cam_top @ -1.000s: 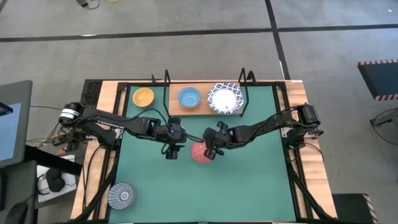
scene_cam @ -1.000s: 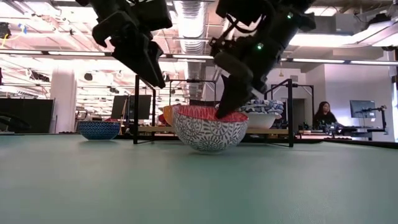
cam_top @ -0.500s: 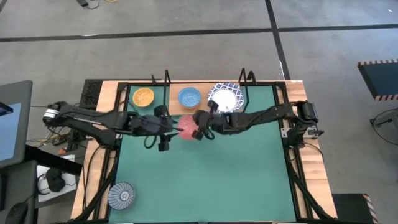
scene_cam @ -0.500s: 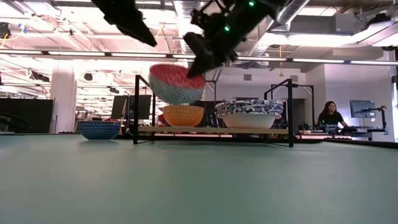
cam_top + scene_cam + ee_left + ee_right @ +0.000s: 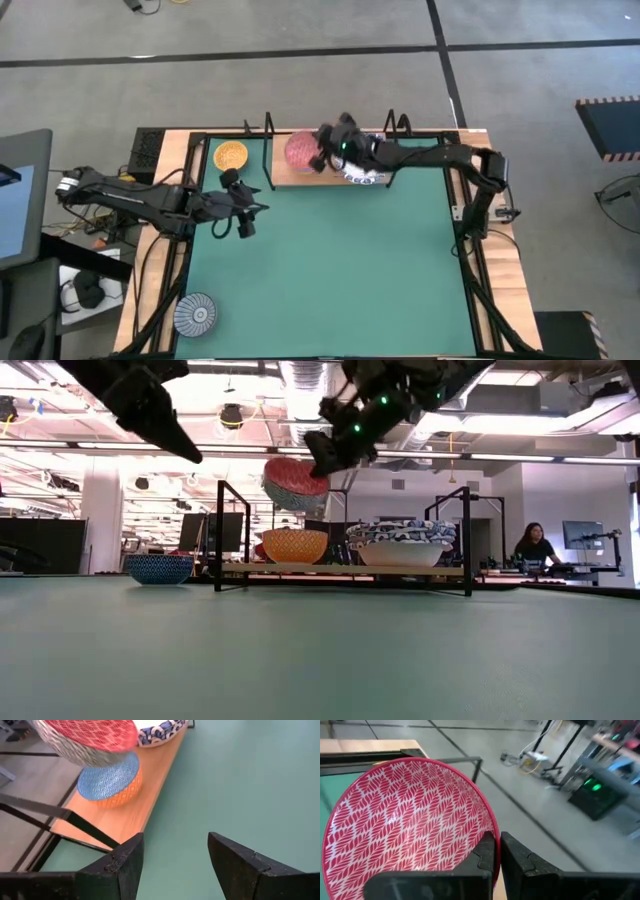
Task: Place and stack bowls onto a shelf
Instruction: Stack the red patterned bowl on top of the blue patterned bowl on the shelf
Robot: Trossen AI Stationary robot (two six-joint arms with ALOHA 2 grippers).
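Observation:
The red bowl (image 5: 299, 149) hangs in the air over the shelf (image 5: 285, 178), tilted, just above the light blue bowl with the orange outside (image 5: 111, 784). In the high view the red bowl hides that one. My right gripper (image 5: 320, 157) is shut on the red bowl. The stack of white bowls with blue lattice rims (image 5: 402, 544) stands on the shelf's right part, partly under my right arm. The orange-yellow bowl (image 5: 231, 155) sits left of the shelf. The grey-blue ribbed bowl (image 5: 195, 315) rests at the near left corner. My left gripper (image 5: 233, 222) is open above the mat and holds nothing. My right gripper pinches the red bowl's rim (image 5: 492, 832) on the side toward the table's right, one finger (image 5: 485, 857) inside the bowl and one (image 5: 517, 860) outside. The fingers come from the right, slanting down. The bowl (image 5: 295, 482) is lifted clear and tilted.
The shelf's black wire uprights (image 5: 219, 535) stand at both its ends, close to the carried bowl. The green mat (image 5: 350, 270) spreads in front of the shelf. A person (image 5: 527, 548) sits in the room far behind the table.
My right gripper has lifted the red bowl off the mat and carried it up and toward the far edge, over the shelf above the light blue bowl; the bowl has tipped. My left gripper has drawn back toward the table's left edge and risen, staying open.

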